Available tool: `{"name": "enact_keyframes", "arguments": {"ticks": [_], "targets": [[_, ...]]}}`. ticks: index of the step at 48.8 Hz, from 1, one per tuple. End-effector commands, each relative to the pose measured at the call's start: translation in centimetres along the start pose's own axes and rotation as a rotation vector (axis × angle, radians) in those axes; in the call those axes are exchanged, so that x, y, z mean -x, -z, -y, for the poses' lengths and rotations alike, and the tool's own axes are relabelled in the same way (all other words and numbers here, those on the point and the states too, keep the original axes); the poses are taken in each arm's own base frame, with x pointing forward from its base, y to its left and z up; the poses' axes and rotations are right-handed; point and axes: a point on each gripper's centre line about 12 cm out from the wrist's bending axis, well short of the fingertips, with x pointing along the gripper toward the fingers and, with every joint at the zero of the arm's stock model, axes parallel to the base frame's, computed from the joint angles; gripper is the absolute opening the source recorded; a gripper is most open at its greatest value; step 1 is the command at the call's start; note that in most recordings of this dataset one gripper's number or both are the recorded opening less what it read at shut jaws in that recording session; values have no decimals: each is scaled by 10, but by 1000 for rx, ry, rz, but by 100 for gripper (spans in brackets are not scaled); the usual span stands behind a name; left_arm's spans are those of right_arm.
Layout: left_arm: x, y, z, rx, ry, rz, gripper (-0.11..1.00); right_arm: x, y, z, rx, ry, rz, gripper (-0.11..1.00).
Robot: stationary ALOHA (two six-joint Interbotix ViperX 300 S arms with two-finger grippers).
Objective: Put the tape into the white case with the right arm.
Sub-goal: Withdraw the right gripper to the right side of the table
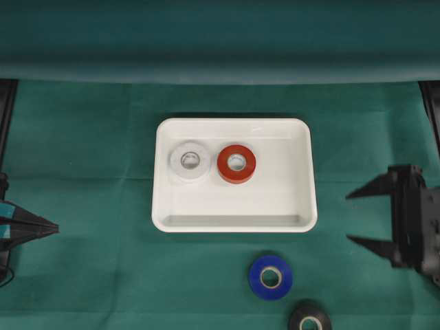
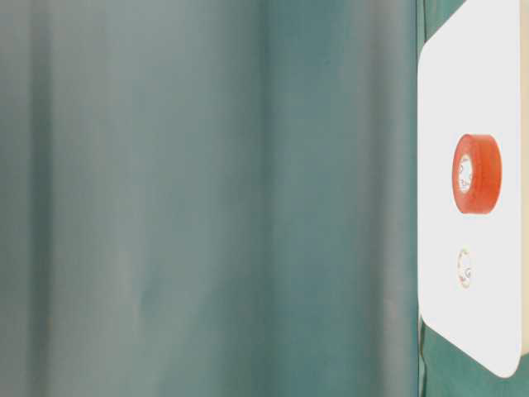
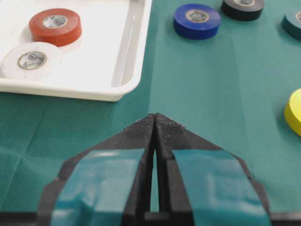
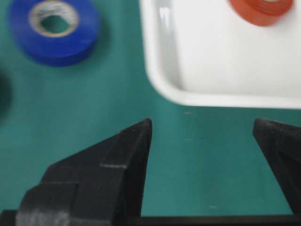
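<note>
The white case [image 1: 234, 223] is found lying flat near the middle of the green cloth [image 1: 89, 275]. Two rolls are lodged inside it, in the half toward the backdrop: a white tape roll [image 1: 190, 161] and, just beside it on the right of the overhead view, a red tape roll [image 1: 236, 164]; both lie flat with cores upward, and whether they touch cannot be determined. Outside the case, on the cloth near the lower edge of the overhead view, a blue tape roll [image 1: 270, 277] is noted lying flat, with a black tape roll [image 1: 309, 318] just beyond it, partly cut off by the picture edge. In the left wrist view a dark green roll [image 3: 293, 22] and a yellow roll [image 3: 294, 112] are additionally seen at the picture's right edge, well apart from the case. The right gripper [image 1: 363, 217] is observed at the right side, beside the case and clear of it, its two black pointed fingers spread wide with nothing between them. The left gripper [image 3: 155, 123] rests at the left edge, its blue-taped fingers pressed together and gripping nothing. No object is seen between the right gripper and the blue roll. The table-level view is largely filled by blurred green fabric.
</note>
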Motion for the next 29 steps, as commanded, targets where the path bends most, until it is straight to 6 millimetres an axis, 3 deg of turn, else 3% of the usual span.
{"name": "enact_keyframes", "arguments": {"ticks": [1,18,29], "targets": [[0,-4,0,4,-3,8,0,4,-3,-10,26,-44,30,70],[0,-4,0,2,-4,9,0,19,7,-17,59,-67,42,70],[0,-5,0,2,-4,8,0,17,7,-18,62,-68,31,70]]}}
